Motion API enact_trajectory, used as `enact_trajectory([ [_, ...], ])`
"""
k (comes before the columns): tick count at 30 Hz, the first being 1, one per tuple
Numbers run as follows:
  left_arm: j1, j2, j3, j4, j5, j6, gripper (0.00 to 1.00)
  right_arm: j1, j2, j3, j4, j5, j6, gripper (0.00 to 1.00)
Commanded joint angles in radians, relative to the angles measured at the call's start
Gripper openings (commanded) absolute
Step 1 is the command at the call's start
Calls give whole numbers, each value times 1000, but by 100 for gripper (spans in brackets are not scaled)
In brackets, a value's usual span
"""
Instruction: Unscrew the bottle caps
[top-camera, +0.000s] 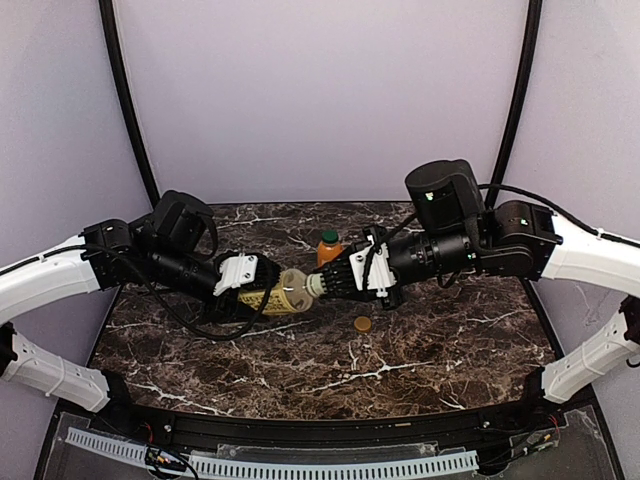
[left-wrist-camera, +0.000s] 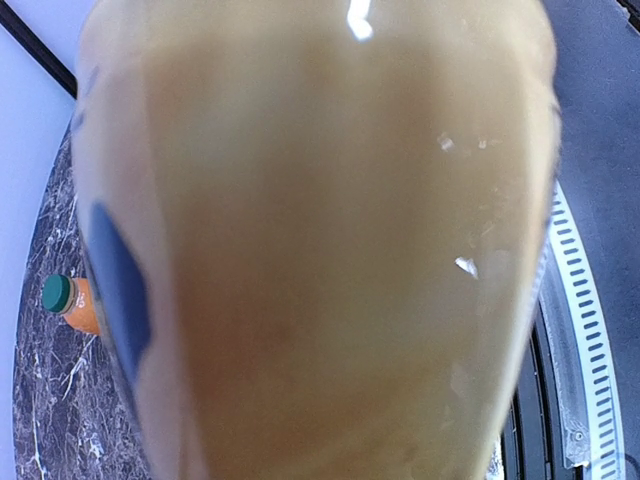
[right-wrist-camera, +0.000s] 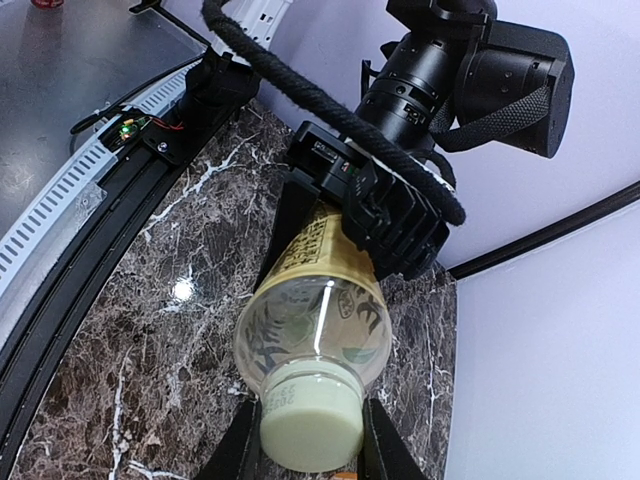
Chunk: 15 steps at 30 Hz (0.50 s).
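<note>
Marble tabletop (top-camera: 420, 350) holds a loose tan-brown plastic cap (top-camera: 361, 323). Left gripper (top-camera: 268, 293) clamps the slim yellow bottle (right-wrist-camera: 315, 300); right gripper (right-wrist-camera: 310, 448) pinches its cream-white cap (right-wrist-camera: 310, 428), still on. Dark green cap (top-camera: 329, 238) on the short orange bottle (top-camera: 327, 257) awaits.

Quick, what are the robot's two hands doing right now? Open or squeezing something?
Left gripper: shut on the yellow bottle, holding it sideways.
Right gripper: shut on that bottle's cream-white cap.

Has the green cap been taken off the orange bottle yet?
No, the green cap sits on top of the orange bottle, which stands upright on the table.
</note>
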Motion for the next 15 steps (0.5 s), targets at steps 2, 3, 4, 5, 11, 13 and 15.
enact_trajectory([
  [2, 25, -22, -7, -68, -36, -17, 36, -2, -38, -7, -66, -13, -1, 0],
  [3, 25, -22, -5, -68, -35, -17, 36, -3, -33, -5, -61, -11, -5, 0],
  [4, 25, -22, -3, -68, -34, -17, 36, -3, -25, -3, -55, -9, -6, 0],
  [5, 25, -22, -3, -68, -34, -17, 36, -3, -22, -1, -48, -9, -6, 2],
  [11, 25, -27, -2, -64, -35, -18, 35, -4, -4, 10, -24, -13, 13, 17],
  [13, 26, -28, -3, -63, -34, -18, 35, -3, -2, 8, -25, -14, 12, 16],
  [15, 25, -28, -3, -64, -34, -17, 35, -4, -3, 2, -24, -13, 7, 16],
])
